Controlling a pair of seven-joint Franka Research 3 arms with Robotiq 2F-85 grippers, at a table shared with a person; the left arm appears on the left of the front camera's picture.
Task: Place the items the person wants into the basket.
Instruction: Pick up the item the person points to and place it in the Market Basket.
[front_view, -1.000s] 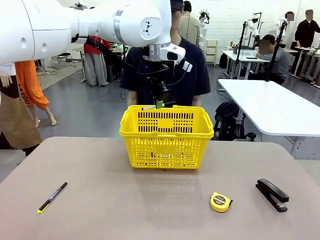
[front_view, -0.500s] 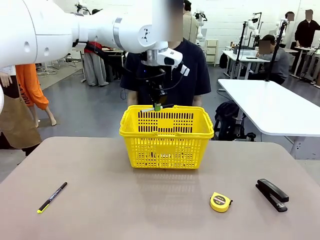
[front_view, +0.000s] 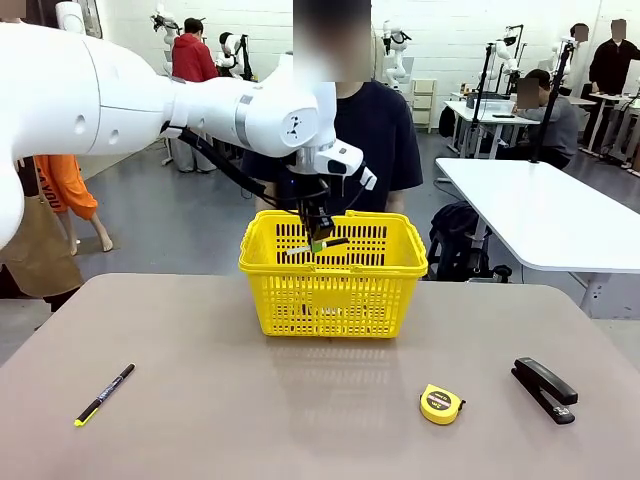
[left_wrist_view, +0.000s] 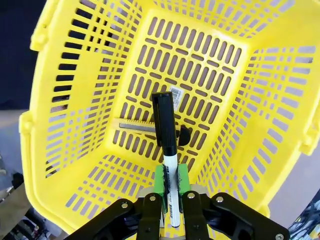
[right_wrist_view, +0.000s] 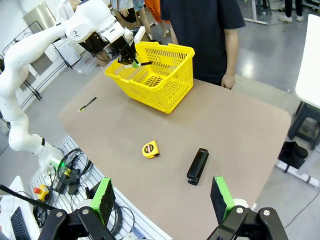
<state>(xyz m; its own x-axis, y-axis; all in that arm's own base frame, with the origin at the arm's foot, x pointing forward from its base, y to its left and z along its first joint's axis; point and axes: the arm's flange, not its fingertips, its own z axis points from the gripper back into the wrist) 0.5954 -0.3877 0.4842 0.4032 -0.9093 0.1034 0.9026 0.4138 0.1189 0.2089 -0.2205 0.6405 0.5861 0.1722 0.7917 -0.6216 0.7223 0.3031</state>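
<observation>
The left claw (front_view: 320, 238) has dropped from above the rim a second ago into the mouth of the basket (front_view: 333, 295). It is clamped on the white marker (left_wrist_view: 169, 150), whose black cap juts out over the basket floor. Nearest on the tabletop (front_view: 280, 420) lie the thin black pen (front_view: 104, 394) at the left, the yellow tape measure (front_view: 440, 403) and, to its right, the black stapler (front_view: 545, 389). The right claw (right_wrist_view: 162, 197) hangs high over the tabletop, pads wide apart, holding nothing. Farther back, the utility knife (left_wrist_view: 131, 125) lies on the basket floor below the marker. The person (front_view: 385, 130) stands behind the basket.
</observation>
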